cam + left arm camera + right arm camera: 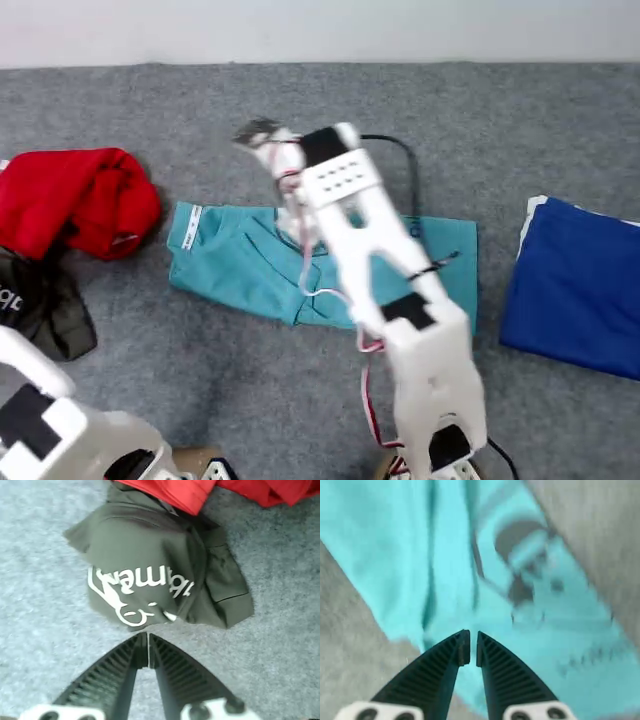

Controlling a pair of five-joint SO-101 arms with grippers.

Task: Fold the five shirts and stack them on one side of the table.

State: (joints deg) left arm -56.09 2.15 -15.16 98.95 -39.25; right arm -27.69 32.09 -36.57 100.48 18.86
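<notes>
Logging teal shirt (230,262) lying mid-table on grey cloth (520,130), roughly folded. Seeing right gripper (469,647) hanging over it, fingers almost pressed together, pinching nothing. Seeing left gripper (148,650) hanging just near of dark printed shirt (150,570) at left, fingers pressed together, empty. Noting red shirt (85,200) overlapping dark shirt's far edge, blue shirt (575,290) lying at right edge.
</notes>
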